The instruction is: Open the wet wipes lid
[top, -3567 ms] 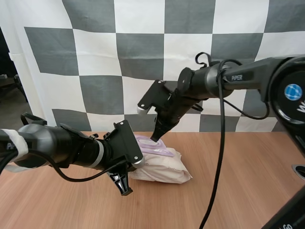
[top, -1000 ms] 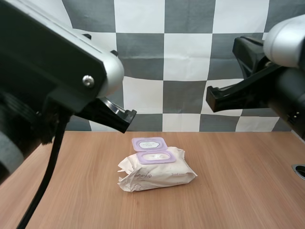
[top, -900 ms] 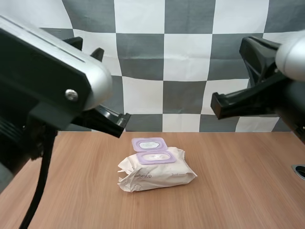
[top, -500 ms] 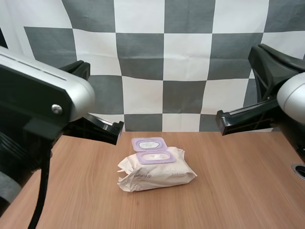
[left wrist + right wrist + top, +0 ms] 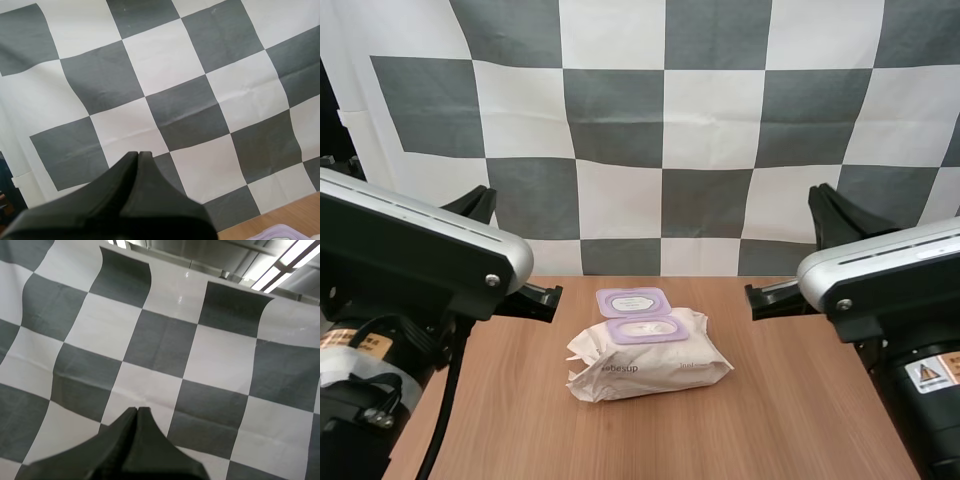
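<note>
The white wet wipes pack (image 5: 650, 362) lies on the wooden table (image 5: 790, 400) in the middle of the high view. Its lilac lid (image 5: 633, 300) is flipped back and lies flat behind the lilac-framed opening (image 5: 645, 330). My left arm (image 5: 410, 260) and right arm (image 5: 880, 280) are pulled back close to the camera on either side, well clear of the pack. In the left wrist view my left gripper (image 5: 138, 154) is shut as one dark wedge, with an edge of the lilac lid (image 5: 280, 232) near it. In the right wrist view my right gripper (image 5: 137, 409) is also shut on nothing.
Bare wood surrounds the pack on all sides. A round dark fitting (image 5: 948, 358) sits at the table's right edge.
Earlier both grippers worked at the pack, the right one at the lid. Since then both arms have drawn back and risen to the sides. The pack has turned a little and shifted toward the front, with its lid open.
</note>
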